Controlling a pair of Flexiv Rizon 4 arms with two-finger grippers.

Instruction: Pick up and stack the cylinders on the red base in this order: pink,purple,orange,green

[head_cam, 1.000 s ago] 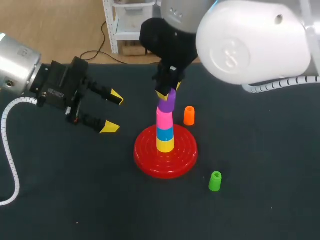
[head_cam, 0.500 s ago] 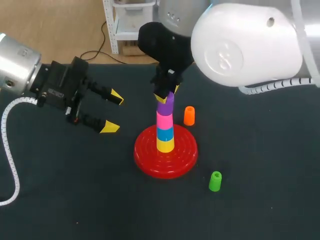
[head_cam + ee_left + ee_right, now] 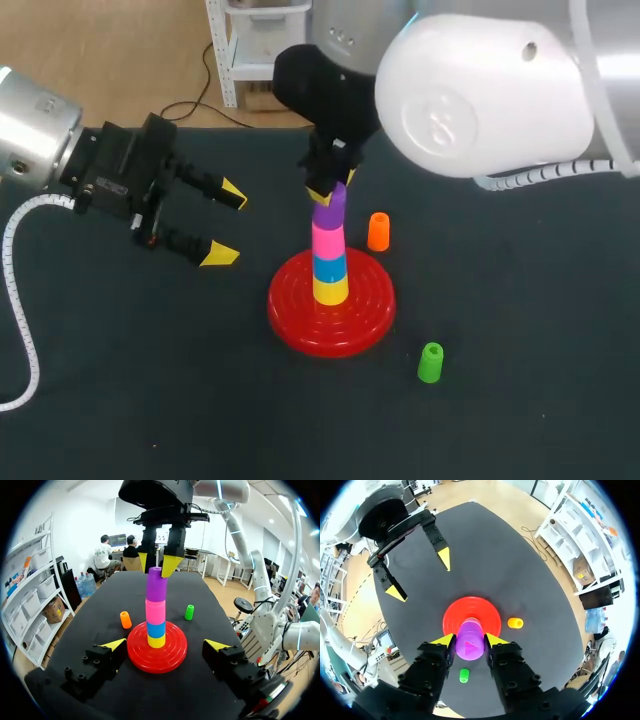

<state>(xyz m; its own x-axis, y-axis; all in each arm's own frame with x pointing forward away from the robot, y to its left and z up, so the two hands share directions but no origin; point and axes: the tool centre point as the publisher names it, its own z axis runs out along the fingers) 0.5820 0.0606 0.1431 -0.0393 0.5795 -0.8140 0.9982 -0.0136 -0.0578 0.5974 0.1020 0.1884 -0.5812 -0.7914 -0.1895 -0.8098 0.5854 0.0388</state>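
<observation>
Nearest, at the lower right of the head view, the green cylinder (image 3: 430, 362) stood upright and alone on the dark table (image 3: 520, 330), well apart from both arms. Just beyond it, at the middle of the frame, lay the red base (image 3: 296, 310), carrying a single column: a yellow cylinder (image 3: 331, 290) at the bottom, then a blue cylinder (image 3: 331, 267), then the pink cylinder (image 3: 329, 241). The purple cylinder (image 3: 330, 212) sat on top of the pink one, its long axis close to vertical in line with the column and its upper end pointing into the gripper above.

To the left of the base, the left gripper (image 3: 227, 223) hung over bare table with its fingers spread wide and nothing between them, its yellow tips aimed toward the stack but well short of it.

To the right of the column and a little farther back, the orange cylinder (image 3: 378, 231) stood upright near the base's rim, not touching it.

Farthest, the right gripper (image 3: 335, 185) came down from the upper middle of the frame over the stack. Its two yellow tips were clamped on the top of the purple cylinder from opposite sides, and the arm's bulk hid the table behind.
</observation>
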